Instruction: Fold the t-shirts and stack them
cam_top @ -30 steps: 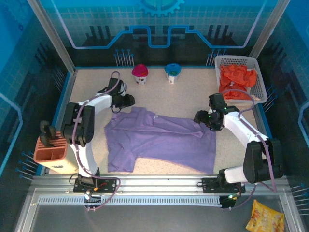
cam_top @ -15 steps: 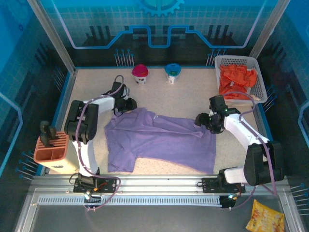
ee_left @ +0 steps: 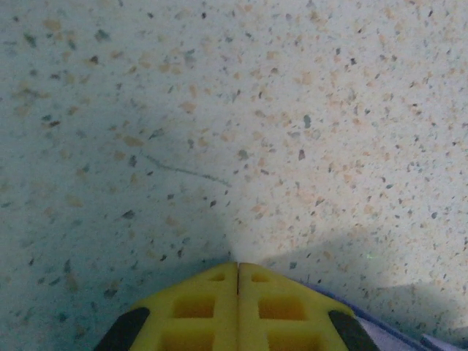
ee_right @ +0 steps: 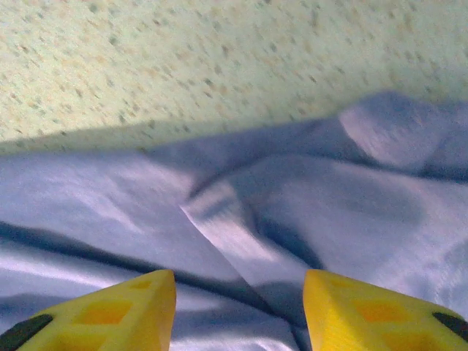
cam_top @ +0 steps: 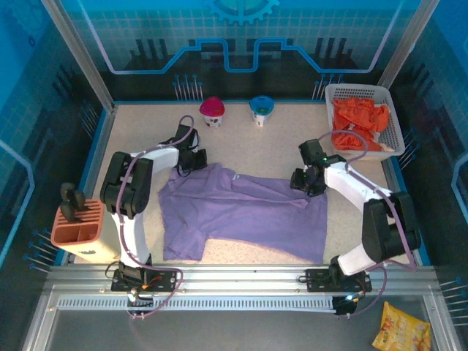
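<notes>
We see lavender t-shirt rumpled mid-table. Left gripper pinched shut at its 10 o'clock corner, right gripper parted over 2 o'clock edge. Orange-red t-shirts sit in basket: all folding left.

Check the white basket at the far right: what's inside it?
Crumpled orange-red t-shirts lie heaped in the white basket. The heap covers the floor, so their number and anything beneath cannot be told.

Lavender t-shirt partly off-frame in wrist views.
</notes>
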